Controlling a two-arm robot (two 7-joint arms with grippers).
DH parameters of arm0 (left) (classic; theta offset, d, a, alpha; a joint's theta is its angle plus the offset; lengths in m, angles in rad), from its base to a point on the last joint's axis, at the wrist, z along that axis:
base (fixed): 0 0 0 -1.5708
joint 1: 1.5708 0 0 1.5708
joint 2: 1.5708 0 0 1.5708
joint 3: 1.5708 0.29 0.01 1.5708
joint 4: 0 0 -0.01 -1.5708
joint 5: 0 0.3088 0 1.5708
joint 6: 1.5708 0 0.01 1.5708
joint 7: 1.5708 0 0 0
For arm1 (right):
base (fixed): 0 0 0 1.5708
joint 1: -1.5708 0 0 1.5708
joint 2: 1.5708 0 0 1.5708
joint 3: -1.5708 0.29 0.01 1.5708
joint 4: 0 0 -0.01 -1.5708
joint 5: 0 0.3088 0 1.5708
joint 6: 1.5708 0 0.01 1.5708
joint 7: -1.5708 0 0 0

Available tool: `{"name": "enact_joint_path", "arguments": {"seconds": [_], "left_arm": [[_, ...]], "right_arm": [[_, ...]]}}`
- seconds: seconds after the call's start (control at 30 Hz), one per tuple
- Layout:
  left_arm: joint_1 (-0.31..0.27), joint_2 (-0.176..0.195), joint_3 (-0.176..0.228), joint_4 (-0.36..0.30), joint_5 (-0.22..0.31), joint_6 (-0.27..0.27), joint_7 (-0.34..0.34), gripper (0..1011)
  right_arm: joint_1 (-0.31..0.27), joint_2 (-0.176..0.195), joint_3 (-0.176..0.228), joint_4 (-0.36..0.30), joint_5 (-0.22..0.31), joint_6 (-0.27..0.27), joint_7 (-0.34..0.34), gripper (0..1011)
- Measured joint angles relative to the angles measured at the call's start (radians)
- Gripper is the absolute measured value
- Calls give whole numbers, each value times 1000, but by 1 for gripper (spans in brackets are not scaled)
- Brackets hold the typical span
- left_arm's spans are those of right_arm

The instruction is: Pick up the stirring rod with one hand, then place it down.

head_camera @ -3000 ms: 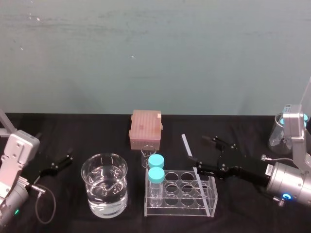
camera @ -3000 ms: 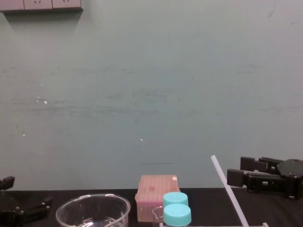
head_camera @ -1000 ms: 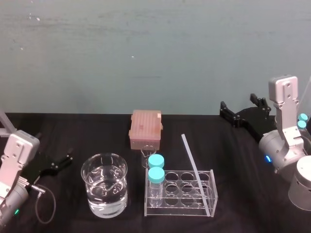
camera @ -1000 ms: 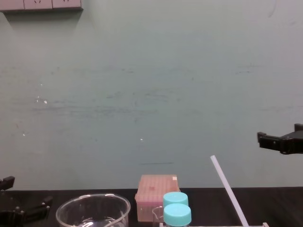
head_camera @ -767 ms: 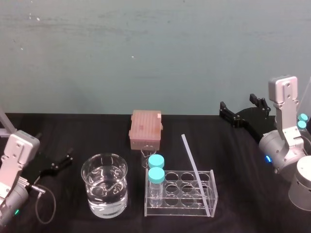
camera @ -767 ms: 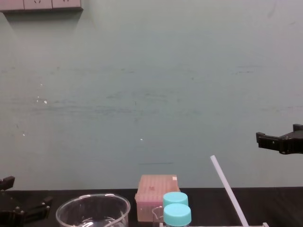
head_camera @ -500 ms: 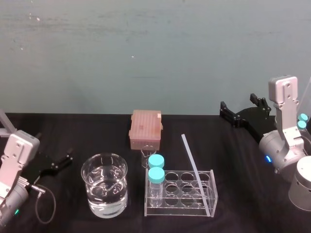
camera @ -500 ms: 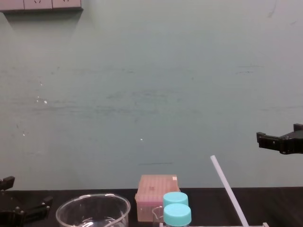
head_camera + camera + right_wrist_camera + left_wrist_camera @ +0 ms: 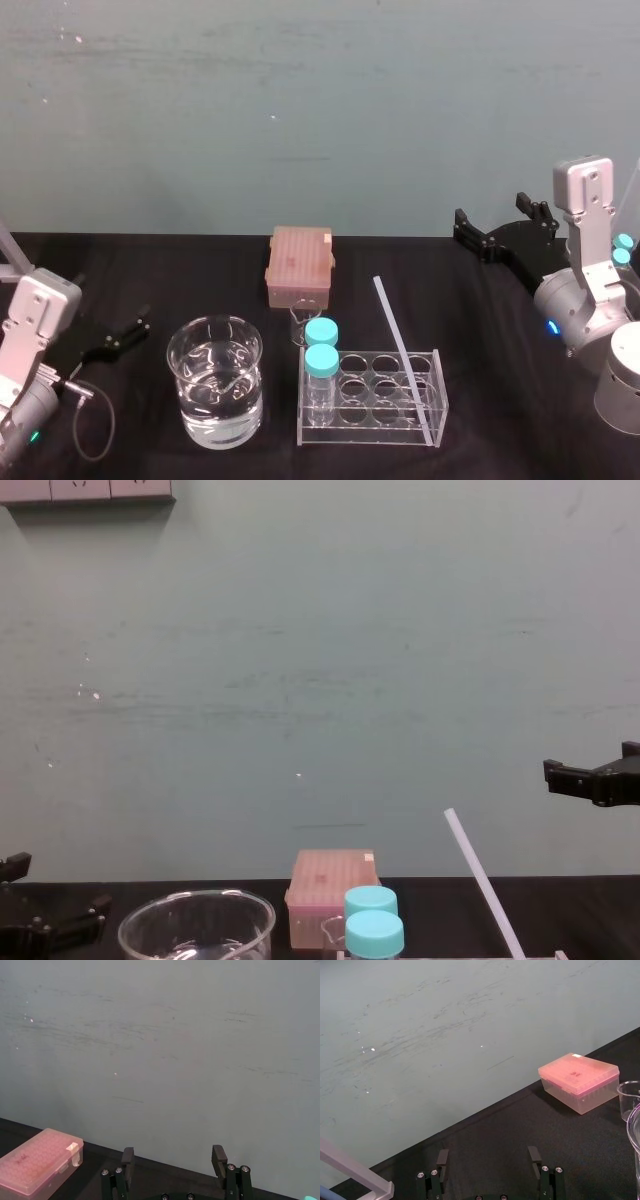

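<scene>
Two grippers, both empty and both well away from the stirring rod [image 9: 403, 355]. Rod propped in the clear rack [image 9: 370, 432] at mid-table: foot down at the rack's front right corner, upper end tilted back and toward the robot's left, rising clear above the rack's top. Touched by nothing but the rack.

Right gripper [image 9: 489, 210] raised at the far right, in front of the wall [image 9: 300, 120], well apart from the rod. Fingers spread wide, plain from its own wrist, with bare wall between them. Left gripper [image 9: 488, 1152] low at the left side of the black tabletop [image 9: 500, 400], near the water-filled beaker [image 9: 215, 395] but not touching. Fingers likewise apart, seen from the left wrist.

From the head: the layout from above, with the full length of the rod, two teal-capped bottles [image 9: 321, 346] at the rack's left end, and the pink box [image 9: 300, 265] behind. From the chest: side-on, catching the rod's upper part slanting up to the left against the wall, the bottle caps, the beaker's rim, and the right gripper's height above the table, hard to judge from the head. From both wrists: the pink box, off to one side.
</scene>
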Motion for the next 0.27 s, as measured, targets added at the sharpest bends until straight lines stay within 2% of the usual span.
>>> {"name": "enact_joint_path", "arguments": {"seconds": [0.27], "left_arm": [[0, 0, 0, 0, 0, 0, 0, 1005]], "right_arm": [[0, 0, 0, 0, -1, -1, -1, 1003]]}}
